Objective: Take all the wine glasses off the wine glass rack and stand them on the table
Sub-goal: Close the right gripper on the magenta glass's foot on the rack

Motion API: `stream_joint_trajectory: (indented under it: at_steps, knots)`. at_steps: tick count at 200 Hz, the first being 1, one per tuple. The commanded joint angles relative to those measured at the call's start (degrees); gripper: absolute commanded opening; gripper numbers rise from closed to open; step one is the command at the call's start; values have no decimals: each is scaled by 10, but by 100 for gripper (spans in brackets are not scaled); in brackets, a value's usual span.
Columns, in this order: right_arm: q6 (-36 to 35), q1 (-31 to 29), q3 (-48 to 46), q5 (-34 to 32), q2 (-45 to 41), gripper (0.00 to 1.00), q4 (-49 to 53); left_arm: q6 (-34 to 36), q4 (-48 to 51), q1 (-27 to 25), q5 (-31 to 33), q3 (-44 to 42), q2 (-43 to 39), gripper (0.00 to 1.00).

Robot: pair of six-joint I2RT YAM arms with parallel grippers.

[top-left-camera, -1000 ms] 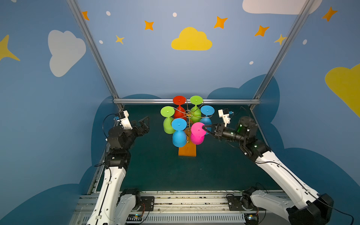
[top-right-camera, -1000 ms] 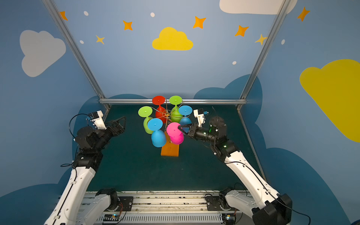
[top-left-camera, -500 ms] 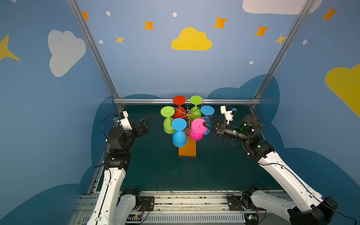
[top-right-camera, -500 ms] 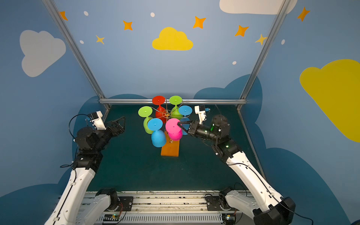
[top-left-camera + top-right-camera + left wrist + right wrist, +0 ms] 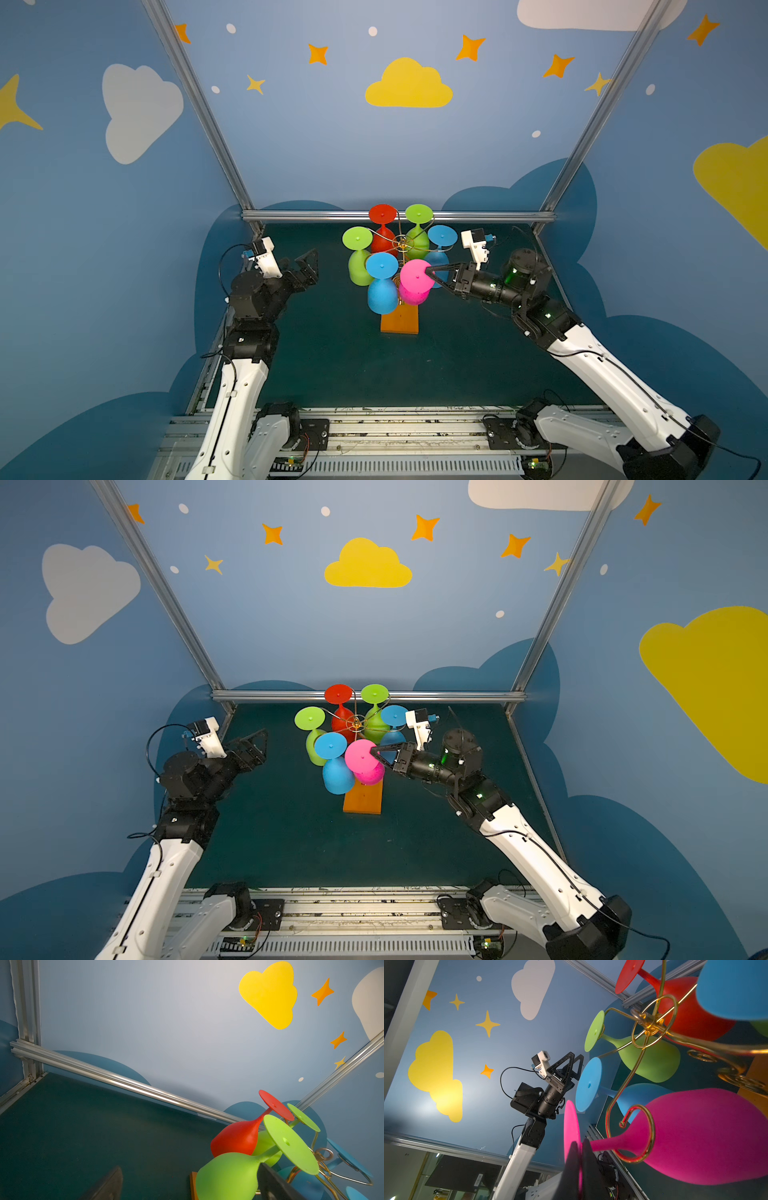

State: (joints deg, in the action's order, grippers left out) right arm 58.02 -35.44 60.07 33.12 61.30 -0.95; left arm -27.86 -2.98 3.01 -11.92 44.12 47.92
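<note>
Six glasses hang on the wine glass rack (image 5: 401,245) at mid-frame in both top views. My right gripper (image 5: 428,272) is pinched tight on the foot rim of the pink wine glass (image 5: 411,284), lower right of the cluster. The left gripper (image 5: 309,266) gapes wide at centre-left, well apart.

Left wrist view: rack at lower right, nothing between those fingers (image 5: 108,1184).

Right wrist view: pink stem (image 5: 610,1144) threads the gold scroll (image 5: 653,1132), lower centre. I'd draw it steadily sideways out through the curl's open mouth, sparing the blue glass (image 5: 588,1084) beside.
</note>
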Motion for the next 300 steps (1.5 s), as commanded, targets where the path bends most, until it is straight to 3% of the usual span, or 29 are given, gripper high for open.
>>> stream_joint_trajectory:
  at_steps: [1, 70, 200, 300]
  knots:
    - [-10, -10, 24, -10, 9, 0, -10, 7, 1, -2, 3, 3, -9, 100]
    - [-14, -12, 36, -62, 32, 0, -37, 10, 7, -4, 7, 5, -12, 100]
    - [-5, 1, -13, -189, -15, 0, -58, 13, 11, -8, 12, 5, -19, 100]
    - [14, 12, -28, -204, -13, 0, -73, 13, 11, -10, 16, 7, -20, 100]
